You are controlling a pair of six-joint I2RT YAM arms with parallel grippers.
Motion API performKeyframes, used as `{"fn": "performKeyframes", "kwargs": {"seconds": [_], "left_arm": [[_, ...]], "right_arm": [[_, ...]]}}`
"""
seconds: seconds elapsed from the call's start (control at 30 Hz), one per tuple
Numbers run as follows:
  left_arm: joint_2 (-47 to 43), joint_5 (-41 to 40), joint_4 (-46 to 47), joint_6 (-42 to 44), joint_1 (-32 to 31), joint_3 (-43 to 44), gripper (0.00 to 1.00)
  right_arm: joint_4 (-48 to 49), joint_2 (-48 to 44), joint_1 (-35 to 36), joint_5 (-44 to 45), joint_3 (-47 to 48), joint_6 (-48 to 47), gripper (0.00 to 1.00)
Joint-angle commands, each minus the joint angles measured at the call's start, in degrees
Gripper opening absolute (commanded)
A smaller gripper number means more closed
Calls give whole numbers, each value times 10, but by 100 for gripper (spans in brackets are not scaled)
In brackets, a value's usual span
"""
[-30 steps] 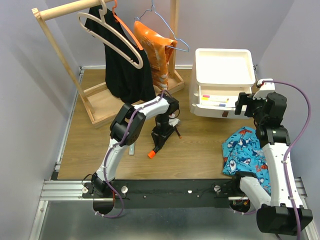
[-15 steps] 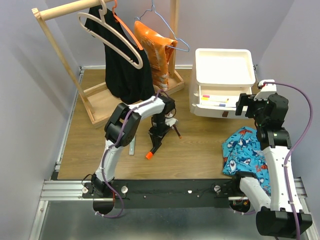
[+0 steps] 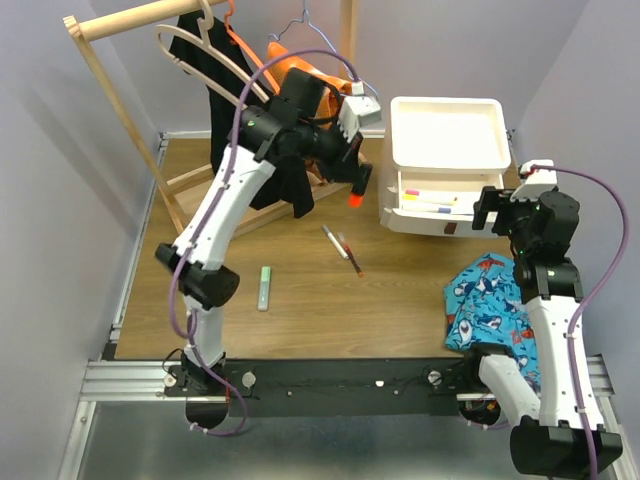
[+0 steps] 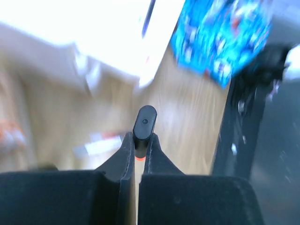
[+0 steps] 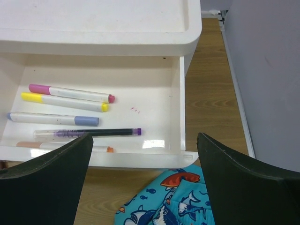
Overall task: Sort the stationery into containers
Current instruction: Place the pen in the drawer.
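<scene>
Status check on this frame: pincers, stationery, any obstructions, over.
Left pincer shut on orange-tipped marker, raised beside drawer unit. Right pincer open, hovering before open drawer; may crowd the drop. Green highlighter, pens on table.

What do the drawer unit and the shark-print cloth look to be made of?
Drawer unit: probably white plastic, smooth and slightly glossy, with moulded rounded corners. Shark-print cloth: soft fabric, matte, woven or knit unclear; it lies crumpled in folds.

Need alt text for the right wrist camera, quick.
An open white drawer holds five pens lying side by side. The open right gripper frames it from below, and a blue shark-print cloth lies in front of the drawer.
</scene>
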Motion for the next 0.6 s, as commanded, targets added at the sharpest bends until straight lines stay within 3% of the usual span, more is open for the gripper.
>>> {"fn": "performKeyframes", "kwargs": {"seconds": [0.0, 0.03, 0.07, 0.2, 0.33, 0.57], "left_arm": [[-80, 83, 241, -53, -4, -104, 0], [-88, 82, 353, -70, -5, -133, 0], [-87, 82, 387, -90, -11, -142, 0], [12, 76, 417, -121, -30, -30, 0], [52, 40, 498, -141, -47, -21, 0], [107, -10, 465, -78, -74, -16, 0]], "right_arm": [[21, 4, -7, 0, -9, 18, 99], [21, 13, -7, -2, -6, 20, 99], [20, 17, -6, -5, 1, 21, 99], [23, 29, -7, -3, 14, 14, 99], [20, 29, -7, -3, 18, 15, 99], [5, 14, -7, 4, 16, 15, 99]]}}
